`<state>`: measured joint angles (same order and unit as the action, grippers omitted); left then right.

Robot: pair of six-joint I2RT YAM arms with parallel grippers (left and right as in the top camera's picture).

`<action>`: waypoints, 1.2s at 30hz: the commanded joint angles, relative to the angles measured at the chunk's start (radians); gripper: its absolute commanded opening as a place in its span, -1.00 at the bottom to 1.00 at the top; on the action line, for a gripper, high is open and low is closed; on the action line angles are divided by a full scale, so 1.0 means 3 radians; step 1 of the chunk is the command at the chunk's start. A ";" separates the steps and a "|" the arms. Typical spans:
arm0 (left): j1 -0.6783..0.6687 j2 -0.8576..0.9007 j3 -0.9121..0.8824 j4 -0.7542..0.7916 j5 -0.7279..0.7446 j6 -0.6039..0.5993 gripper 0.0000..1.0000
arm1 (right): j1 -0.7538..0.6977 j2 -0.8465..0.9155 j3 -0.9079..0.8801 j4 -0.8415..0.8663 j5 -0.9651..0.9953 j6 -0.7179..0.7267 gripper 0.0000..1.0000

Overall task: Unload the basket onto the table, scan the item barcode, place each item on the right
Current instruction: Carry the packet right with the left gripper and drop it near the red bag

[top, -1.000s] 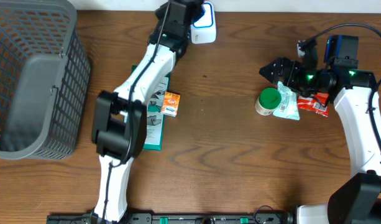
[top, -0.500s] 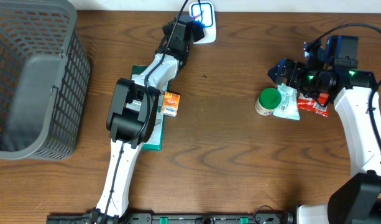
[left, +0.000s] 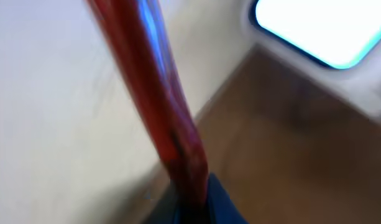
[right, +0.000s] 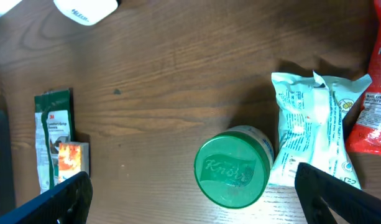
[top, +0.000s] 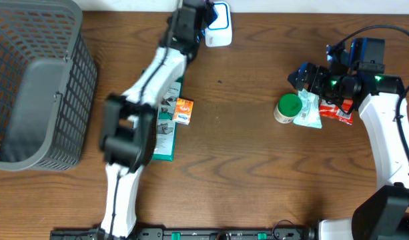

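The left gripper (top: 199,15), jaws pressed together on a thin red packet (left: 154,93), holds it just beside the scanner (top: 219,28). The packet seems edge-on, so the barcode may miss the lit window. The right gripper (top: 299,75) hangs spread above the green jar (top: 287,107).

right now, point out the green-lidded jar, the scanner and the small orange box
green-lidded jar (right: 232,174): right wrist view, centre of the lid
scanner (top: 219,28): overhead view, its white body
small orange box (top: 183,111): overhead view, middle of its top face
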<state>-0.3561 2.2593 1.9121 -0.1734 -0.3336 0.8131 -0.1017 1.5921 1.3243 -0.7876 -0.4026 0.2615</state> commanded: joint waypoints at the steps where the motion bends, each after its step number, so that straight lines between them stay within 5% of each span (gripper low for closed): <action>1: -0.0104 -0.0805 0.0048 -0.0913 0.0472 -0.1483 -0.86 | 0.0005 -0.0046 -0.0003 -0.0008 0.0010 -0.0028 0.99; 6: -0.0309 -0.1283 0.0048 -0.2247 0.1832 -0.2298 -0.86 | 0.0005 -0.0046 -0.0003 -0.0008 0.0010 -0.0028 0.99; 11: -0.0557 -0.1272 0.0010 -0.2387 0.2411 -0.2669 -0.86 | -0.0001 -0.0047 0.0000 -0.0036 -0.0237 -0.0015 0.99; 16: -0.0860 -0.1270 0.0009 -0.2076 0.2483 -0.3302 -0.86 | -0.0488 -0.0150 0.0394 -0.0296 -0.0683 0.0025 0.99; 25: -0.1593 -0.0617 0.0009 -0.0704 0.2483 -0.4293 -0.85 | -0.1849 -0.0270 0.0646 -0.1264 -0.0518 -0.0287 0.99; 31: -0.1901 0.0111 0.0009 0.0346 0.2482 -0.4364 -0.84 | -0.2033 -0.0270 0.0643 -0.1403 -0.0337 -0.0367 0.99; 33: -0.1914 0.0201 0.0009 0.0436 0.2481 -0.4364 -0.66 | -0.2033 -0.0270 0.0643 -0.1399 -0.0342 -0.0366 0.99; 34: -0.1914 0.0231 0.0009 0.0437 0.2452 -0.4362 -0.22 | -0.2033 -0.0270 0.0643 -0.1391 -0.0341 -0.0366 0.99; 36: -0.1906 0.0231 0.0010 0.0450 0.2447 -0.4334 0.25 | -0.2035 -0.0270 0.0643 -0.1389 -0.0341 -0.0366 0.99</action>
<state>-0.9390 2.3348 1.9057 -0.0525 0.4126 -0.4877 -0.7094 1.5177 1.5063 -1.2060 -0.5144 0.1711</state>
